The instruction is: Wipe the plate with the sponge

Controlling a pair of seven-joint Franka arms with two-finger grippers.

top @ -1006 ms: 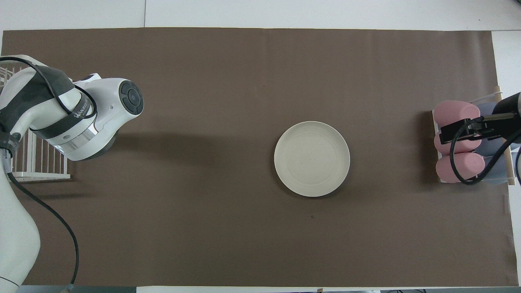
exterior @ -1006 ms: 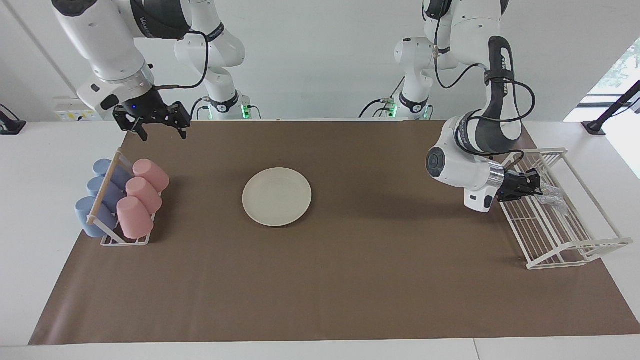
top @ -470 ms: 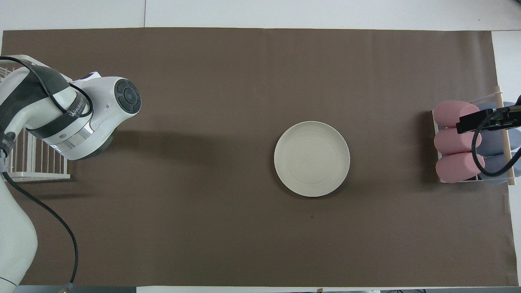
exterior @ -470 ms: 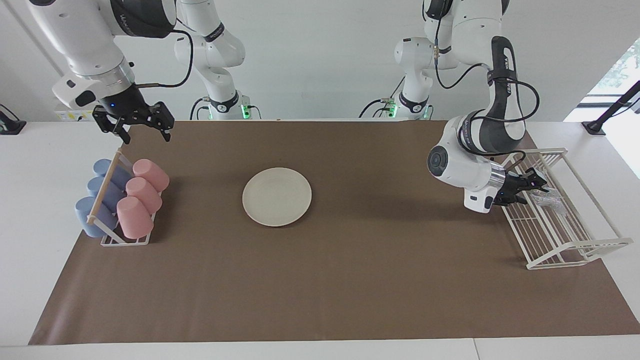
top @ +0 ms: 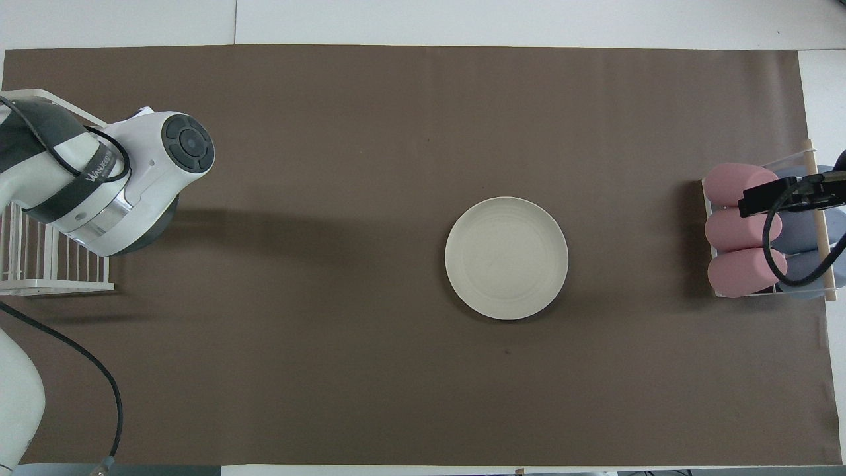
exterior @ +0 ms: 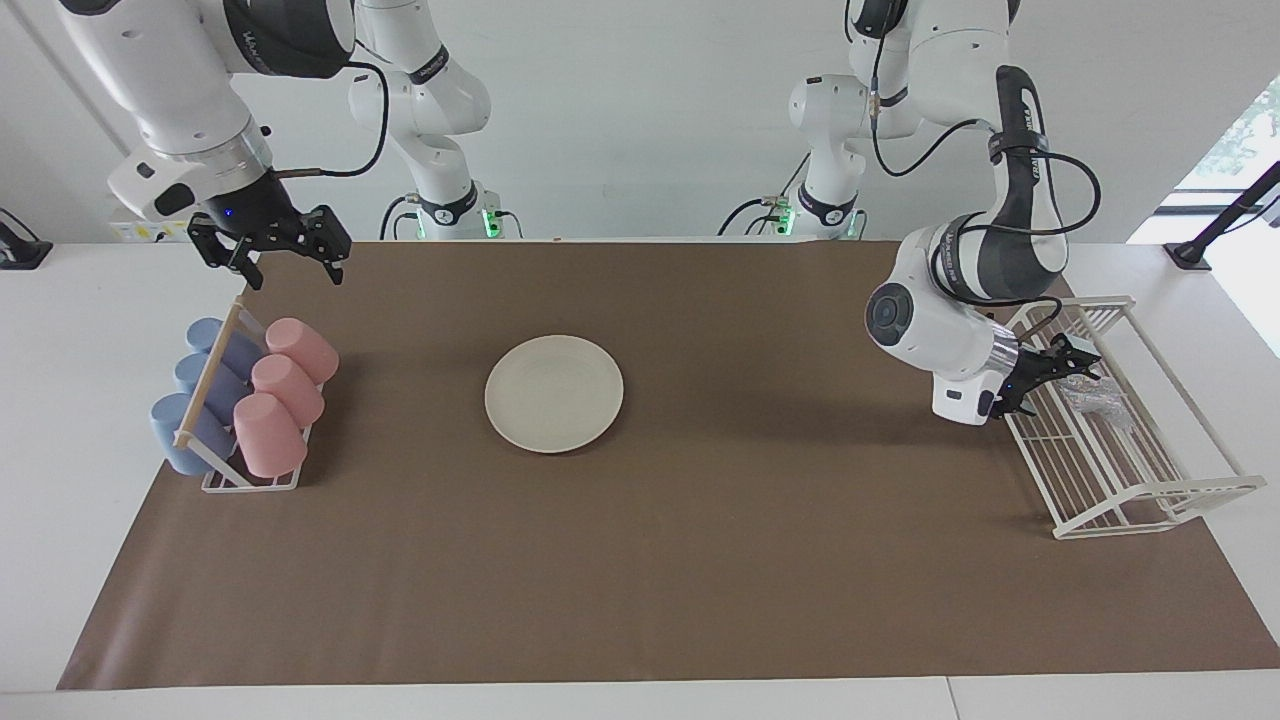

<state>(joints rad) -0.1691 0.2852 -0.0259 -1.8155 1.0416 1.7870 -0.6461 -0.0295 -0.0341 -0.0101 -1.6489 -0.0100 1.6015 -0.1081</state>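
Left tool (exterior: 1065, 372) low, fingers spread; right tool (exterior: 272, 248) raised, fingers apart.

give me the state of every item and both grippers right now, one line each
plate: flat on the brown mat, bare
sponge: lying in the white wire rack
left gripper: open, at the sponge
right gripper: open, raised near the cup rack, waiting
pink cups: lying in the cup rack
blue cups: lying in the cup rack

Illumination is bright and even in both views, without glare. Daylight enters through a window at the facing view's edge, toward the left arm's end. The matte brown paper mat (exterior: 700, 520) shows soft, diffuse shadows: a broad one beneath the left arm, a thin crescent beside the round cream-white plate (top: 506, 257). Focus is sharp throughout; edge lines remain straight.
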